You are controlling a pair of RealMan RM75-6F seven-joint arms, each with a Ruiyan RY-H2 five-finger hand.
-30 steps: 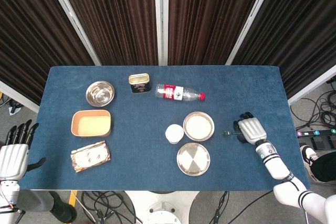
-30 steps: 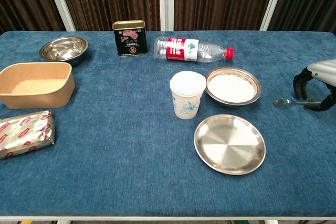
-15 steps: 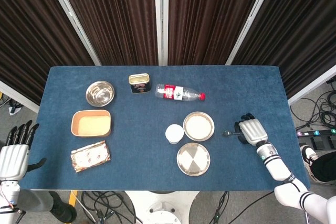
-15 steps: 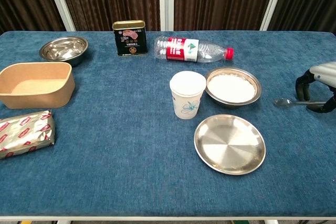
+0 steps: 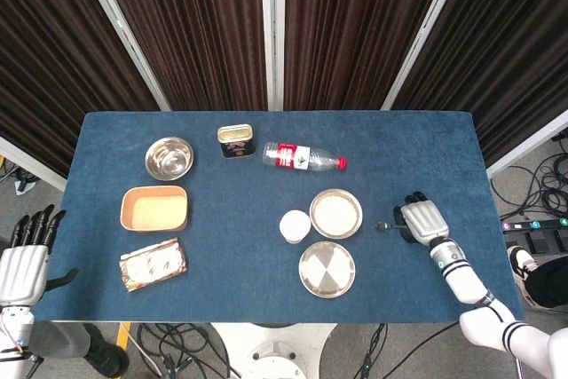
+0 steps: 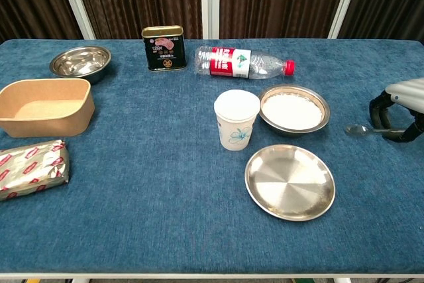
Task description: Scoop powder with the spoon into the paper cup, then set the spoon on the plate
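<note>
Right hand (image 6: 402, 112) sits at the table's right edge with its fingers curled down around the handle of the spoon (image 6: 363, 129). The bowl of the spoon pokes out toward the middle of the table, low over the cloth or resting on it; I cannot tell which. From the head view the fingers cover the handle, so I read this as a grasp being made or just made, though how firm it is does not show. Left hand (image 5: 25, 259) hangs off the near left corner, fingers straight and apart, holding nothing.

Working outward from the near edge, the plate (image 6: 289, 181) lies bare and shiny, with no spoon on it. Just beyond it to the left stands the paper cup (image 6: 236, 119), upright; from the head view its inside looks plain white and I cannot tell whether any powder is in it. Beside the cup, to its right, the metal bowl of powder (image 6: 293, 109) shows a smooth, level white surface that looks undisturbed.

So the task appears to be at its very start: the spoon is being taken up. Scooping, tipping into the cup and laying the spoon on the plate all seem left to do.
</note>
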